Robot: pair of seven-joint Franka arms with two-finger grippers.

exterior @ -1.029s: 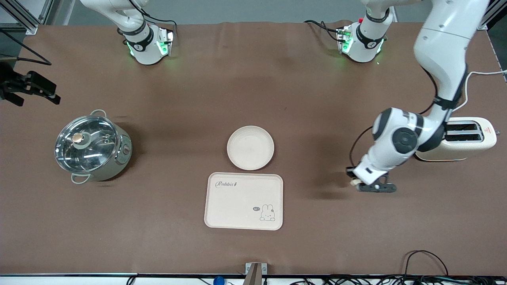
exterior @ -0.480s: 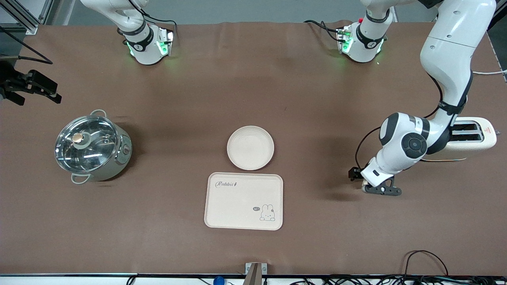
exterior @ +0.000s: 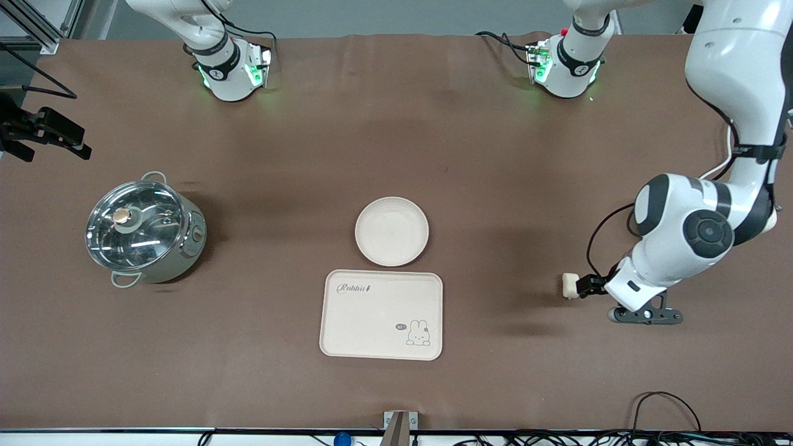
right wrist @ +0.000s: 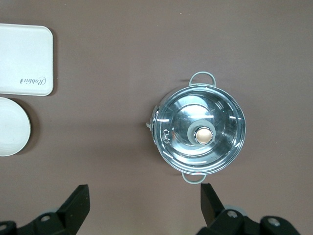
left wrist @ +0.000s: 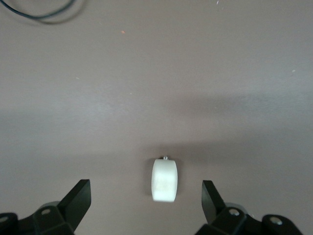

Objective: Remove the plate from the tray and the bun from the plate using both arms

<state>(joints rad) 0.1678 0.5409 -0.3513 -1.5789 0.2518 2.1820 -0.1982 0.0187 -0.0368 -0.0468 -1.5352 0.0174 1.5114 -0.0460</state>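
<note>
- Your left pincer (left wrist: 145,205) stood released, jaws wide, well above the bun (left wrist: 164,179), which lay loose on the desk (exterior: 495,155).
- The bun looked light and soft; you'd pinch its flat sides gently.
- Plate (exterior: 391,231) and tray (exterior: 381,314) sat well apart from that pincer; nothing blocked it.
- Your right pincer (right wrist: 144,208) waited released above the pot (right wrist: 200,129).

Toaster (exterior: 771,221) almost fully hidden by left arm, 3 o'clock edge of the front view. Right gripper (exterior: 43,133) cut off at 9 o'clock edge. Right wrist view crops plate (right wrist: 12,126) and tray (right wrist: 24,58).
</note>
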